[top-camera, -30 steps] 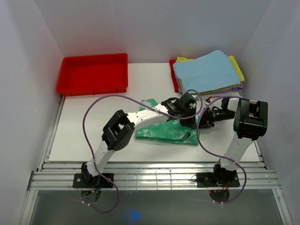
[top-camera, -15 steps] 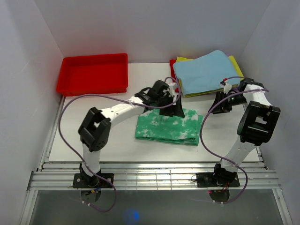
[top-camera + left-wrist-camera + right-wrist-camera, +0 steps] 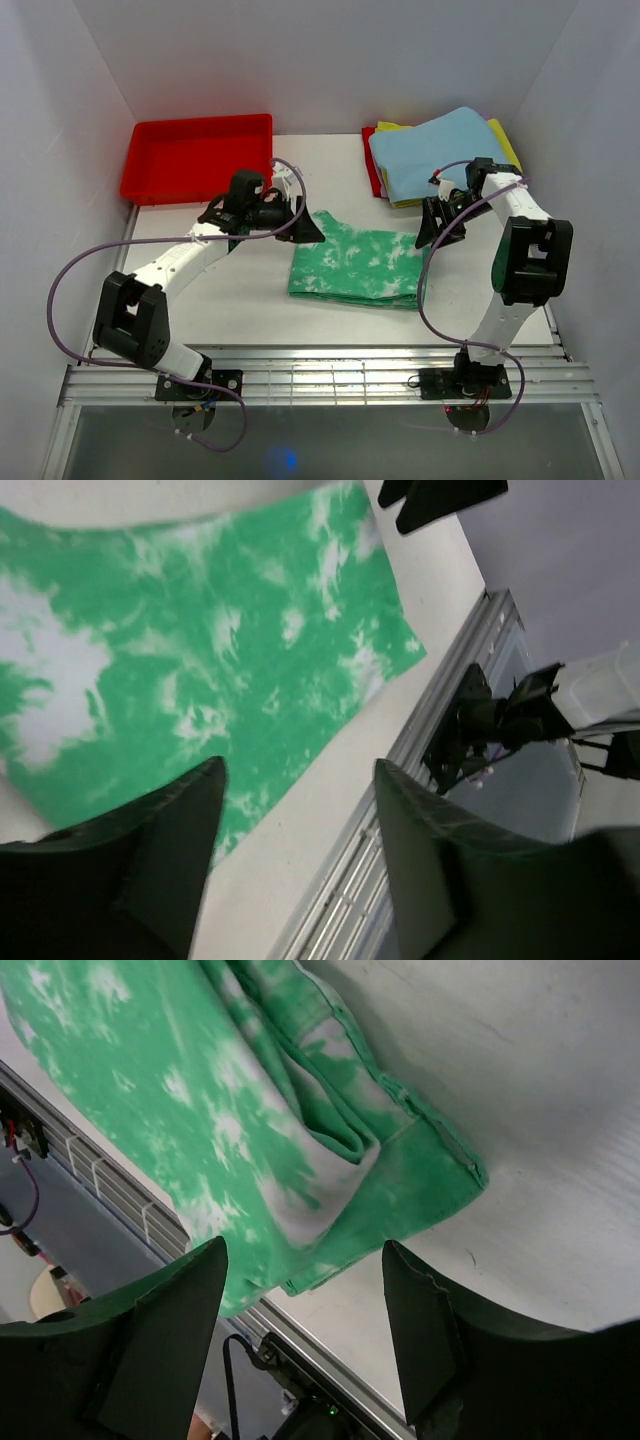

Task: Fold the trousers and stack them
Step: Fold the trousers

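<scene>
Trousers [image 3: 355, 265]: folded to a flat green-white rectangle, lay mid bench [image 3: 200, 300], a bit toward near edge & right side.
L gripper [image 3: 298, 770]: fingers apart, nothing betw. them; hovered by trousers' far-left corner, tips pointed at it.
R gripper [image 3: 305, 1248]: fingers apart, empty; hung over trousers' far-right corner, above the thick layered edge.
Tray [image 3: 197, 157]: red, sat at far-left corner.
Blue cloth [image 3: 440, 150]: top of pile at far-right corner.
Yellow cloth [image 3: 505, 145]: under the blue one, edge stuck out toward right edge.
</scene>
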You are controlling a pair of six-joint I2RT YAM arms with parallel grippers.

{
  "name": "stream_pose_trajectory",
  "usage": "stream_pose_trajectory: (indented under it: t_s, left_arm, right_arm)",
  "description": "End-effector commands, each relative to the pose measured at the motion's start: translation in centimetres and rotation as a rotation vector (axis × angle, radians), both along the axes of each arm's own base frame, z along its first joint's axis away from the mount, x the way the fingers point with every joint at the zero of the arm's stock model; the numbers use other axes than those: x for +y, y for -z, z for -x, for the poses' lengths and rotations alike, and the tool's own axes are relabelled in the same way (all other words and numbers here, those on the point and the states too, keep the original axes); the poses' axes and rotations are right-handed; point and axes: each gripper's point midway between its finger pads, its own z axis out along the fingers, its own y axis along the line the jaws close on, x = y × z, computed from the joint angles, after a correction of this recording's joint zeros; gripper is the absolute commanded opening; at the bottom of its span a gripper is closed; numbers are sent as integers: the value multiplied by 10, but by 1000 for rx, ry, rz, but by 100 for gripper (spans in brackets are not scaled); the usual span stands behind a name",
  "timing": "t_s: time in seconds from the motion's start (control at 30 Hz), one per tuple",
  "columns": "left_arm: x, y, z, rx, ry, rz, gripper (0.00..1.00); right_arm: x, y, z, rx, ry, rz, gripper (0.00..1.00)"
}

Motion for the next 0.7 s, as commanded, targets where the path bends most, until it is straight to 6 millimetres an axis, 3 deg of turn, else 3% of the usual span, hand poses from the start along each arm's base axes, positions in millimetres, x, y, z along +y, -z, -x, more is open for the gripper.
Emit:
stream_pose_trajectory:
  t_s: [0.0,0.1,0.2,0.23,0.37,0.57,0.67]
  left_arm:
    - [1,8,32,-14,130,39,66]
    - [0,20,46,48,161,97,58]
    - [-4,25,47,84,153,136,56]
    - [-5,28,47,100,150,136,55]
    - [-6,33,42,110,137,157,52]
    - [-8,47,44,192,96,218,47]
    - [-9,65,44,236,88,226,43]
  right_arm:
    - [-2,19,12,86,36,12,70]
    - [7,30,22,144,29,-54,66]
    - [8,47,29,188,30,-60,58]
    - [9,50,29,186,28,-65,44]
    - [8,63,25,150,14,-64,8]
    - [-10,114,21,104,-36,45,8]
    - [-11,120,3,80,-51,86,8]
